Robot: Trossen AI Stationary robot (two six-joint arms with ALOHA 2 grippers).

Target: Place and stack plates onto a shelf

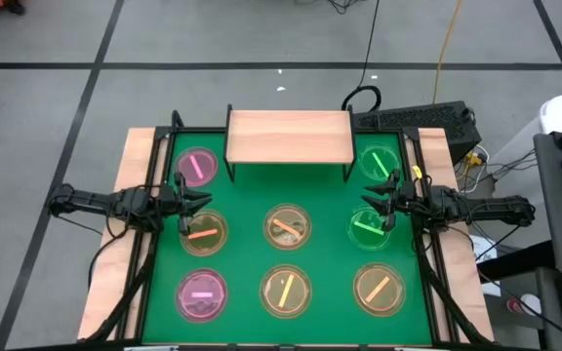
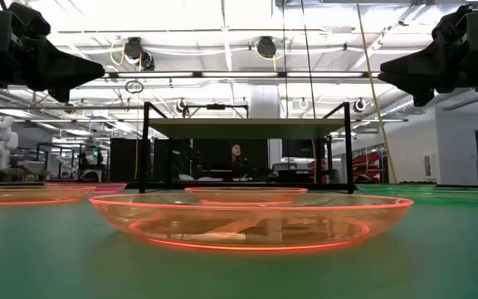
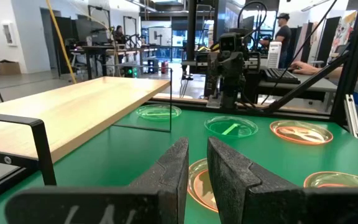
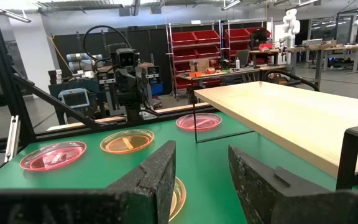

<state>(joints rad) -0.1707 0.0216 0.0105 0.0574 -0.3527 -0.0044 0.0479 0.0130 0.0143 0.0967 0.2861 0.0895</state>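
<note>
Both dark arms reach in over the wide green mat (image 1: 320, 205), one from each side, at about the middle of the table. The left gripper (image 1: 195, 203) hangs above the mat between a pink translucent plate with a pink bar (image 1: 197, 166) and an amber translucent plate with an orange bar (image 1: 203, 232), just over the amber one's edge. Its two dark fingers (image 3: 173, 171) stand only a narrow way apart with nothing between them. Opposite, the right gripper (image 1: 377, 202) hovers between a green translucent plate near the back right corner (image 1: 379, 161) and a second green plate with a bright green bar (image 1: 369, 227). Its fingers (image 4: 151, 171) are partly open, empty as well.

The small light-wood shelf on thin black legs (image 1: 288, 136) stands at the back edge of the mat, centred, its board bare. All eight plates lie flat on the mat, none stacked. Besides those four, an amber plate with a single orange bar (image 1: 287, 226) sits dead centre in front of the shelf, and along the near edge there is a pink plate (image 1: 201, 294) on the left, an amber plate (image 1: 286, 290) in the middle, and another amber plate (image 1: 379, 289) on the right. From table height, the centre plate glows orange with the shelf's dark frame (image 2: 246, 129) behind it.
</note>
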